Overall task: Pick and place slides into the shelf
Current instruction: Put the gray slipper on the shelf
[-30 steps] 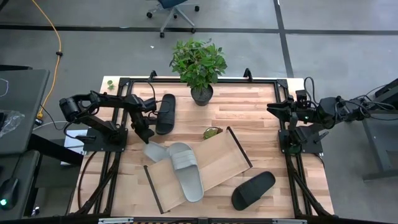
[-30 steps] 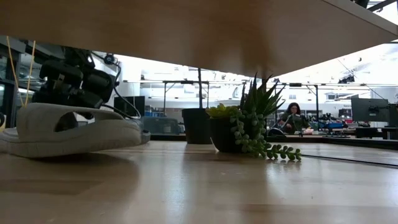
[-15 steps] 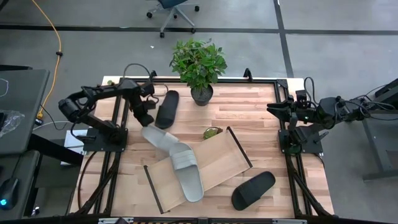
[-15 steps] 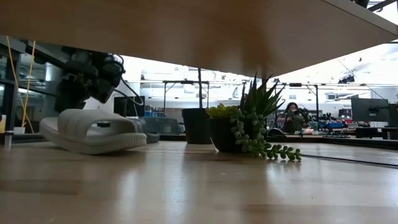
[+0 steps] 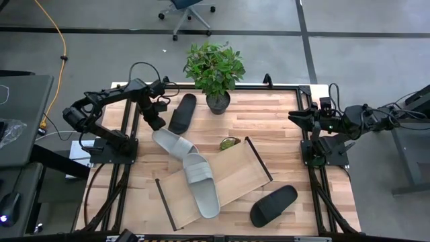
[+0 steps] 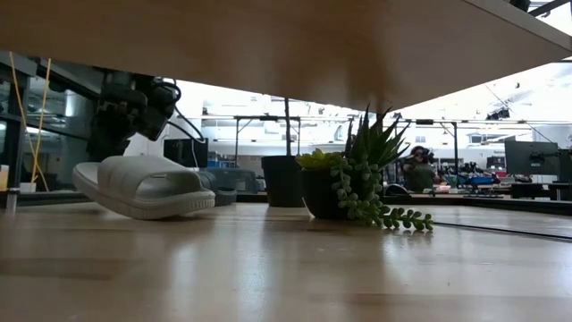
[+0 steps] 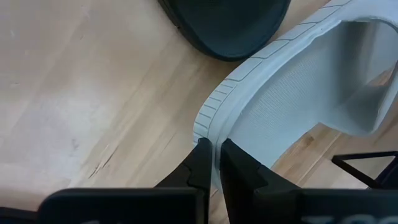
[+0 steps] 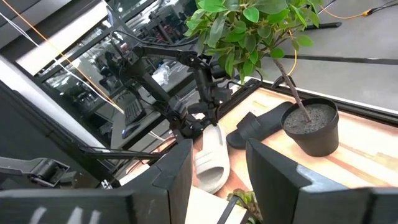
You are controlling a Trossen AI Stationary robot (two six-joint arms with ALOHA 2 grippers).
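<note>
My left gripper (image 5: 156,125) stands at the table's far left, shut on a light grey slide (image 5: 173,143). That slide shows tilted in the low view (image 6: 147,185). A second grey slide (image 5: 200,186) lies across the shelf (image 5: 245,176), a light-wood tray with dark edges. One black slide (image 5: 181,113) lies beside the potted plant, and another (image 5: 274,205) lies near the front right. My right gripper (image 8: 217,180) waits open, raised over the table's right edge. My left gripper pinches the sole's rim (image 7: 214,138) between its two fingers (image 7: 200,167), at the end away from the strap. The fingers slant down from the far left. The held end is raised and the slide slopes down toward the shelf.
A tall potted plant (image 5: 215,67) stands at the far edge. A small succulent (image 5: 230,142) sits just beyond the shelf's far corner. Bare wood lies on the table's right half, between the shelf and the right arm's base.
My left gripper has moved toward the table's far edge and risen, staying shut on the grey slide. The slide has been drawn away from the other grey slide, turned about, and its held end has lifted.
</note>
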